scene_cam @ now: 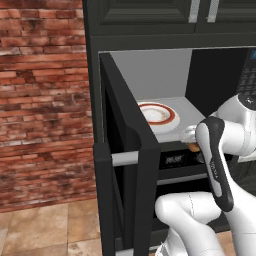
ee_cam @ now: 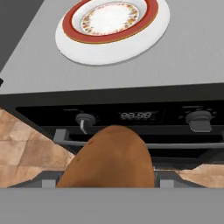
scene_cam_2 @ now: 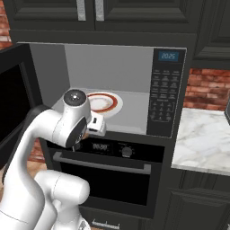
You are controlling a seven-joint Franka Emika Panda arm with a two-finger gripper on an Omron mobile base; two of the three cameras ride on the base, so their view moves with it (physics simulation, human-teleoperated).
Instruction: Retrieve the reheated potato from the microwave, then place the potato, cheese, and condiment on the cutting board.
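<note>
The brown potato (ee_cam: 111, 157) sits between the fingers of my gripper (ee_cam: 109, 183), which is shut on it. A sliver of the potato (scene_cam: 193, 147) peeks out beside the hand in the left base view. The gripper (scene_cam_2: 97, 126) hangs just outside the front lip of the open microwave (scene_cam_2: 168, 90), above the oven's control strip. On the pale grey microwave floor rests a white plate (ee_cam: 111, 26) with a red rim and nothing on it. The cheese, condiment and cutting board are out of view.
The microwave door (scene_cam: 125, 165) stands swung out to the left, close to my arm. Below is a black oven (scene_cam_2: 108, 179) with a bar handle (scene_cam_2: 101, 165). A marble counter (scene_cam_2: 202, 139) lies to the right, a brick wall (scene_cam: 45, 100) to the left.
</note>
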